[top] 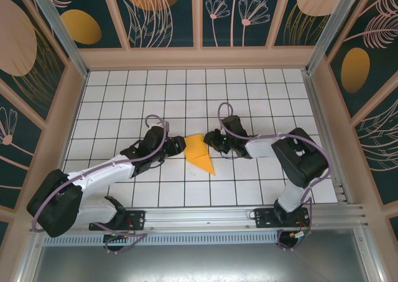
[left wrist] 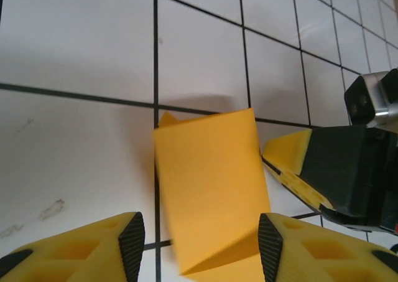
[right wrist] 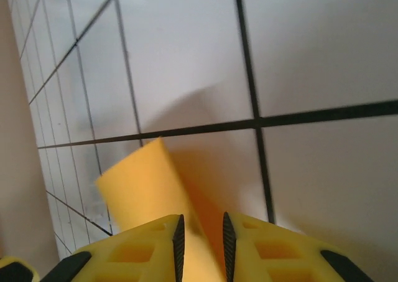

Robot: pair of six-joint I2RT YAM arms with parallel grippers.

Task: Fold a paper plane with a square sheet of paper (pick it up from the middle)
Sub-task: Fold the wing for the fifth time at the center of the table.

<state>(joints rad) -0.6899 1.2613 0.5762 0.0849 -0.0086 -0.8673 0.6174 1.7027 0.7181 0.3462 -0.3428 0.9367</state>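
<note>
– Left gripper (left wrist: 200,235) first: your fingers stand spread wide on either side of the square sheet of paper (left wrist: 211,188), not clamping it. One black pad (left wrist: 132,241) has bare tile between it and the sheet, and the other sits right at the paper's edge.

– Where is the sheet itself?

– It is folded into a narrow orange-yellow shape and lies near the middle of the table (top: 124,95), between your two grippers. From above, one end tapers to a point aimed at the near edge. The far end looks lifted off the tiles and throws a shadow.

– And my right gripper (right wrist: 202,241)?

– Its fingers sit close together with only a thin slot between them, and the paper runs down into that slot. Whether the pads actually pinch it, you cannot tell from these views.

– How do the two stand to each other?

– They face each other across the sheet with their tips near one another. In your left wrist view, a yellow finger of the right gripper lies just beside the paper's edge.

– Further out?

– Your left arm (top: 106,173) and right arm (top: 298,157) both reach in from the near edge. The table is white with a black grid. Dark wall panels (top: 161,14) printed with orange ovals and pale plants surround it.
</note>
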